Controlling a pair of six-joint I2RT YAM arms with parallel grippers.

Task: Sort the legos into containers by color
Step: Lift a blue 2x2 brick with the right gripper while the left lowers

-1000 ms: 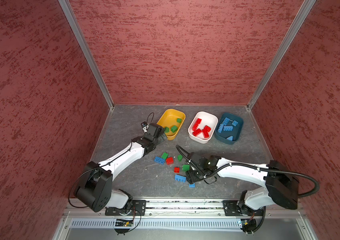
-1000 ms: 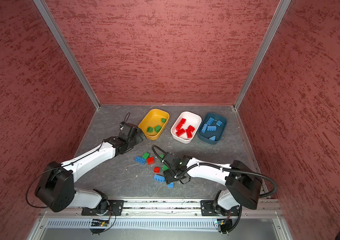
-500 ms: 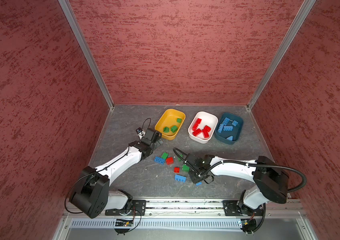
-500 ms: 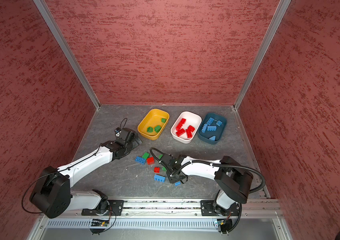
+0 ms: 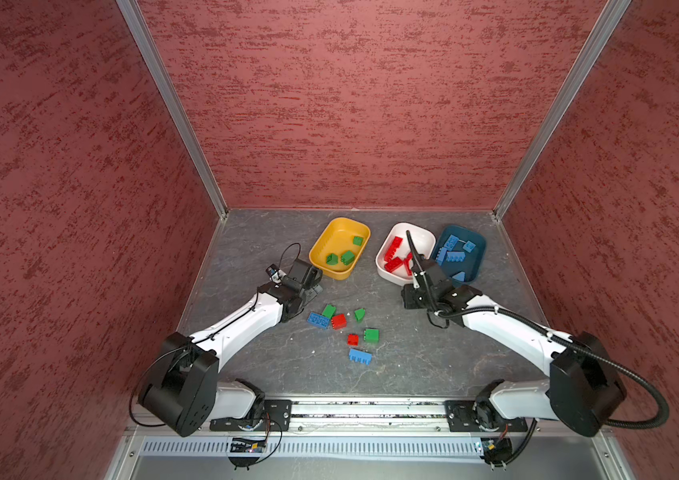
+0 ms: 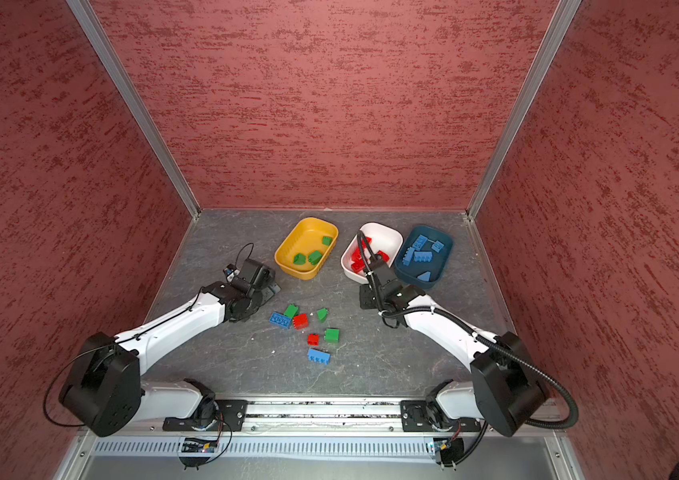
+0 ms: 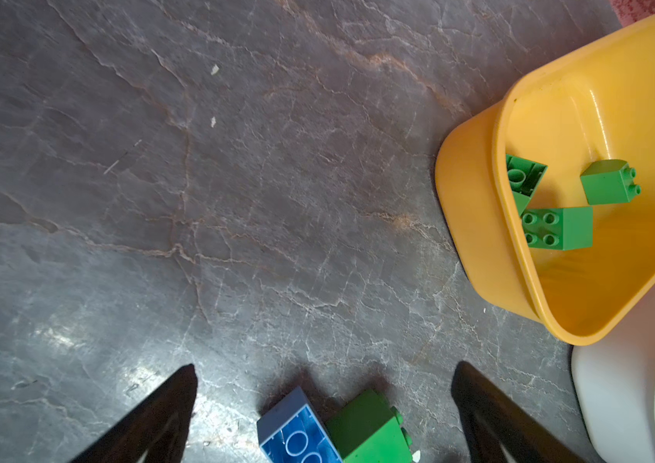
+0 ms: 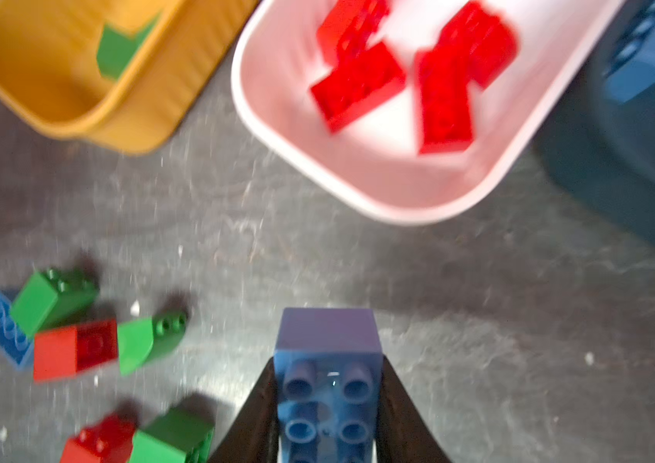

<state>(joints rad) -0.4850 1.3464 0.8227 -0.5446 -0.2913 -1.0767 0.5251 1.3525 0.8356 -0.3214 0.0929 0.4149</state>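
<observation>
The right hand (image 8: 327,362) is closed narrow on a blue brick (image 8: 327,332), one finger on each side, studs toward the wrist camera. That view is blurred, but the brick is clear of the surface (image 5: 271,237). In both top views the right wrist (image 5: 433,286) stands over bare surface just before the near ends of the white tub (image 5: 423,236) and the teal tub (image 5: 480,249), and it hides the held brick.

The left hand (image 7: 325,368) has its fingers wide apart and holds nothing. It sits near the near corner of the yellow tub (image 5: 321,245), apart from it. In its wrist view a second blue brick (image 7: 297,435) and a green brick (image 7: 366,431) lie touching each other on the surface, in line with the gap between the fingers.

Tubs: three in a row at the far side of the surface; yellow, white, teal from left to right in both top views. The yellow tub holds three green pieces (image 5: 347,257), the white tub red pieces (image 5: 393,251), the teal tub blue pieces (image 5: 454,255).

Unsorted on the surface, between the two arms, seven pieces:
- the blue and green pair noted above
- a red brick (image 5: 339,321) touching that pair
- a sloped green brick (image 5: 359,314) just beside the red one
- nearer the robot, a small red brick (image 5: 352,339) beside a square green brick (image 5: 371,335)
- nearest the base, alone, a long blue brick (image 5: 359,356)
</observation>
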